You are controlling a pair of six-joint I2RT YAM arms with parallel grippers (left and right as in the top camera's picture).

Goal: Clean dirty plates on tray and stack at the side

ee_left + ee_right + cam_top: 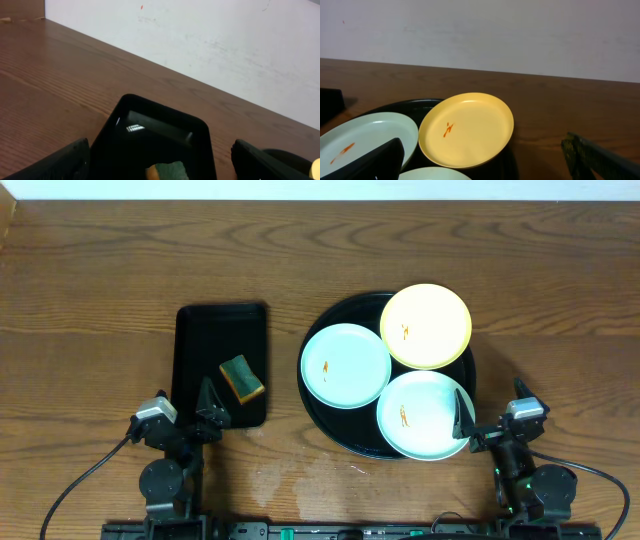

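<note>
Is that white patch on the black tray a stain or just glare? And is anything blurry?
Left wrist view: just glare, a light reflected in the glossy rectangular black tray; the left fingers are blurred. Right wrist view: the yellow plate is sharp, the right fingers soft. Overhead view: even light, faint shadows.

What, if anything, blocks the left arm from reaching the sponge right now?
Probably nothing, so yes. The left gripper is open at the near edge of the small tray, and the sponge lies bare just ahead of it, with nothing between.
</note>
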